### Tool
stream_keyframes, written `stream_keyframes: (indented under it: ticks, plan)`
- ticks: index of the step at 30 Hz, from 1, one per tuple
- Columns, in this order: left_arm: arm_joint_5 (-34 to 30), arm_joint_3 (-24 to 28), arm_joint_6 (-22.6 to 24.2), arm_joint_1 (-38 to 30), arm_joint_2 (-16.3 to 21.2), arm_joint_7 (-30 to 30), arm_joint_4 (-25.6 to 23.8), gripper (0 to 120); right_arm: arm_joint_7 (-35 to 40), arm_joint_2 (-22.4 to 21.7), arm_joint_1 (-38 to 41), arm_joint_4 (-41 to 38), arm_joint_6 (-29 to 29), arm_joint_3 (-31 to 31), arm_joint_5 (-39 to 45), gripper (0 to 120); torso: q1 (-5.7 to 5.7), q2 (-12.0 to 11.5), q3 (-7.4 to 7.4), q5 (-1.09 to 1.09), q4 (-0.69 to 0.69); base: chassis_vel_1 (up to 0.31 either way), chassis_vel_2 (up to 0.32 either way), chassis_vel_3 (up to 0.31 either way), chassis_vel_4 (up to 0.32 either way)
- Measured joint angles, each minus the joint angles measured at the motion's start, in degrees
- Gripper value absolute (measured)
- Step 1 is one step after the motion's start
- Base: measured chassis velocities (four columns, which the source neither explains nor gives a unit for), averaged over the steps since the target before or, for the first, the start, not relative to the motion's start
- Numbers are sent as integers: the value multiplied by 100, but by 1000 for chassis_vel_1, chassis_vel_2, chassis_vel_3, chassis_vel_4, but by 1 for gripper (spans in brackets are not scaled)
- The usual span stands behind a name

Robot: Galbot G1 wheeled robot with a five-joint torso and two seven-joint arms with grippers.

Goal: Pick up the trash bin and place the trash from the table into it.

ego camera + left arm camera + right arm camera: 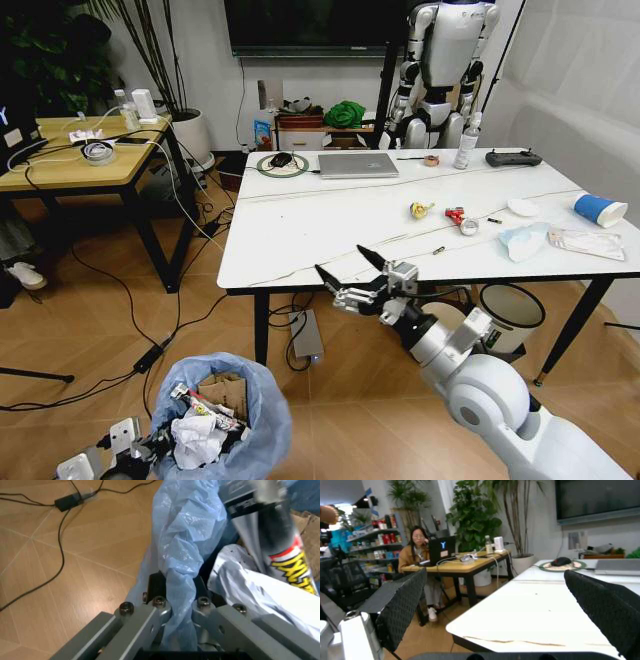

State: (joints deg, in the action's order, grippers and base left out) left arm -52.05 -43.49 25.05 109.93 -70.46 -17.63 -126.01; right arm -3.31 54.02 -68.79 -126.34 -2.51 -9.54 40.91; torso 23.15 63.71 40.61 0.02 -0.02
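In the head view the right gripper (350, 267) hangs spread at the near edge of the surface (330, 225), and the trash lies further in and to its right: a yellow piece (421, 210), a mask (524, 240), a blue cup (599, 209), a white lid (522, 207); the bin (232, 415) stands low on the floor at the left, already part full with cardboard and paper, the left gripper (118, 450) at its rim, so the right arm is nearer to the trash; in the left wrist view the left gripper (176, 592) pinches the twisted blue bag (185, 543); in the right wrist view the black fingers (402, 607) stand wide apart over the surface (540, 611).
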Motion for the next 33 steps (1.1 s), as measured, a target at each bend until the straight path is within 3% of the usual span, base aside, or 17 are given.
stream_keyframes:
  ticks: [4,10,16,24,33]
  plan:
    - [102,17,-28,-2,7,28,174,0,164,114,-63,123,-43,-122,-103,100,0,0,0,-3,2,0,0,0,0]
    - [122,24,-41,9,-15,92,48,0,928,365,324,647,-461,-426,-119,100,0,0,0,-2,1,0,0,0,0]
    - [139,-16,-45,46,-86,133,-50,0,1586,579,951,1739,-1343,-891,-94,100,0,-1,1,-1,2,0,0,0,0]
    - [216,-17,-67,83,-199,190,-157,0,1669,673,1534,2807,-1732,-975,-313,100,0,-1,1,-1,2,0,0,0,0]
    - [246,-86,-71,119,-223,200,-260,0,1609,986,2327,4080,-1794,-861,-511,100,1,-1,1,-1,4,0,0,0,0]
